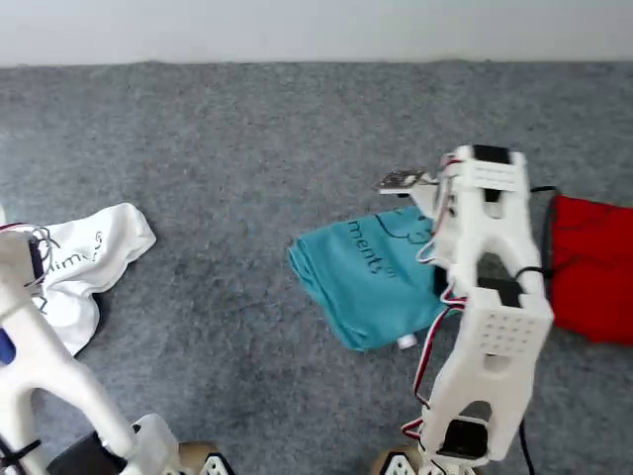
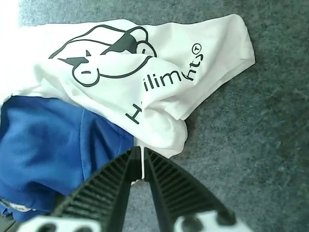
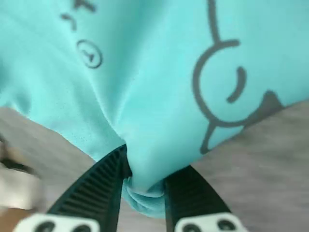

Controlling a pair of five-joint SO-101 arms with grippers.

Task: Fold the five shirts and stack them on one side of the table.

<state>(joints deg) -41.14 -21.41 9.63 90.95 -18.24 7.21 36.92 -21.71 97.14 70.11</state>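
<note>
High view: on the grey table [image 1: 218, 148] you have the teal shirt [image 1: 361, 277] lying just right of the middle, doubled over but with uneven edges. The red shirt [image 1: 593, 267] lies folded flat at the right edge. The white shirt [image 1: 94, 252] lies crumpled at the left edge. The right arm [image 1: 490, 297] stands over the teal shirt's right-hand side, and the left arm [image 1: 49, 376] rises at the near left corner, beside the white shirt. Left wrist view: the white shirt lies rumpled, print upward, partly on top of the blue shirt [image 2: 43, 145]. The left gripper [image 2: 138, 154] has its jaws shut on nothing, well above the white shirt. Right wrist view: the right gripper [image 3: 145, 166] is clamped on a bunched fold of the teal shirt, with the cloth pinched up between the jaws and the table showing to either side. Assessment: you can count four shirts, spread across the table from the left edge to the right, and only the red one is squared off. I judge the task to be at an early stage. The teal shirt looks to be mid-fold, the red one is folded, while the white and blue ones are unfolded and no stack is started on either side.
</note>
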